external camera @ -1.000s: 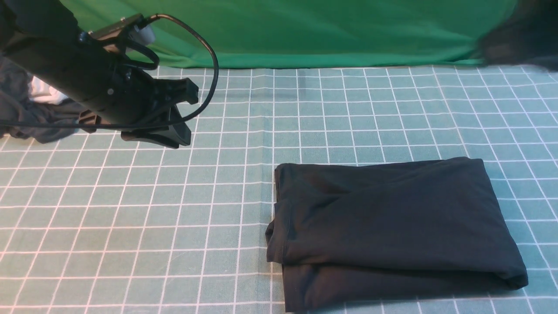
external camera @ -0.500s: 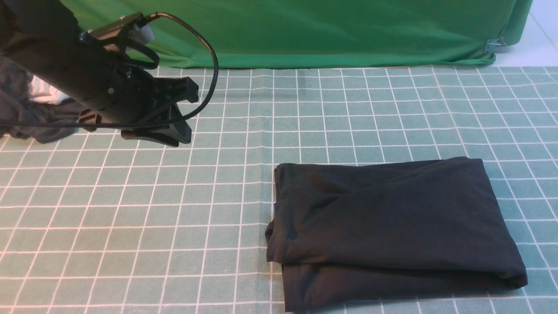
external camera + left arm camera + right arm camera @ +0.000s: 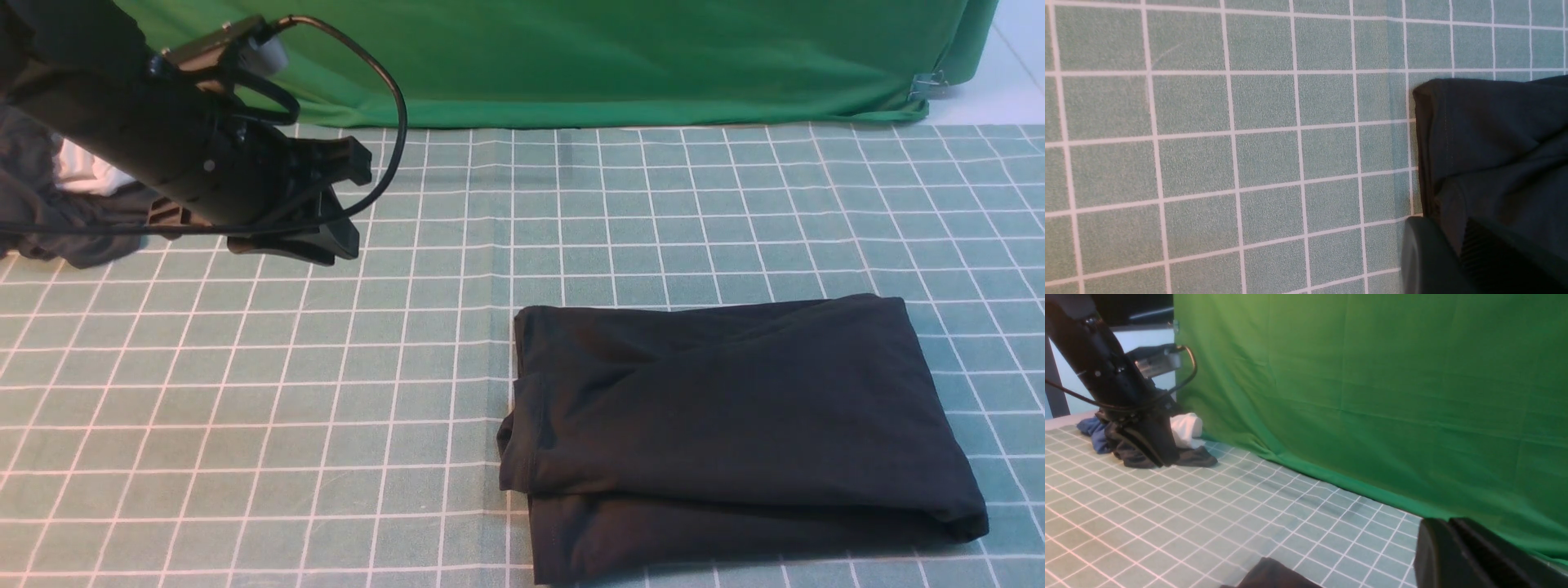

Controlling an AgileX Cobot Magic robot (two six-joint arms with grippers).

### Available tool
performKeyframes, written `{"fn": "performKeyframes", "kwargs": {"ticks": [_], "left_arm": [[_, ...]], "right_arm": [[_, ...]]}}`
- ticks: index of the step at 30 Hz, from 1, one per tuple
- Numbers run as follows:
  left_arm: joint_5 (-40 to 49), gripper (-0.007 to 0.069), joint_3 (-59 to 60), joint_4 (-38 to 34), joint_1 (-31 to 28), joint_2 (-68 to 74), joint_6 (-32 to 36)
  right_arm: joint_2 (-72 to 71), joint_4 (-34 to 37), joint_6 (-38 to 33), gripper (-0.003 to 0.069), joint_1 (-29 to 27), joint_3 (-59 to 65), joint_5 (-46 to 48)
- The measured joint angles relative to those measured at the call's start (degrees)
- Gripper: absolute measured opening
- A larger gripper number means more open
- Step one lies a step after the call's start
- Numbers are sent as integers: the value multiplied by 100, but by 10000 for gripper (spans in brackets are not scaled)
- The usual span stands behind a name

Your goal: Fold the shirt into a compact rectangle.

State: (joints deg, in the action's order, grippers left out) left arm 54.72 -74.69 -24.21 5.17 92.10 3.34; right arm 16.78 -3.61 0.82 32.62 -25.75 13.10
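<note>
A grid-patterned teal tablecloth point(image 3: 245, 392) is covering the work surface, its white lines forming squares. A green backdrop point(image 3: 571, 57) is hanging along the tablecloth's far edge, its hem draping onto the cloth. At the far left corner of the tablecloth, a dark grey garment point(image 3: 49, 220) is lying crumpled, with a small white cloth point(image 3: 82, 175) resting against it and a blue fabric point(image 3: 1090, 428) lying just beside the pile

The shirt point(image 3: 727, 433) is showing plain black; the tablecloth point(image 3: 245, 392) is showing pale green with white grid lines; the backdrop point(image 3: 571, 57) is bright green.
</note>
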Motion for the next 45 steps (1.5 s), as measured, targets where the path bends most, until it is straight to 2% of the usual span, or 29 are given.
{"fn": "performKeyframes", "kwargs": {"ticks": [21, 25, 26, 28, 30, 31, 34, 40, 45], "left_arm": [[137, 113, 0, -92, 0, 0, 241], [191, 119, 0, -98, 0, 0, 253], [194, 119, 0, -98, 0, 0, 253], [194, 120, 0, -98, 0, 0, 253], [194, 120, 0, -98, 0, 0, 253], [194, 120, 0, -88, 0, 0, 253], [194, 120, 0, -67, 0, 0, 253], [214, 120, 0, -67, 0, 0, 280], [589, 120, 0, -43, 0, -68, 332]], "right_arm": [[-203, 0, 4, 93, -60, 144, -121], [-718, 1, 4, 106, -897, 945, -195], [-778, 1, 4, 106, -946, 992, -194], [-1200, 6, 4, 115, -1642, 1593, -115], [-1348, 6, 4, 118, -1880, 1778, -93], [-1542, 6, 4, 121, -2232, 2010, -53], [-1653, -70, 4, 129, -2709, 2408, -19], [-1672, -179, 4, 140, -2857, 2615, 141], [-1672, -212, 4, 159, -2857, 2633, 100]]}}
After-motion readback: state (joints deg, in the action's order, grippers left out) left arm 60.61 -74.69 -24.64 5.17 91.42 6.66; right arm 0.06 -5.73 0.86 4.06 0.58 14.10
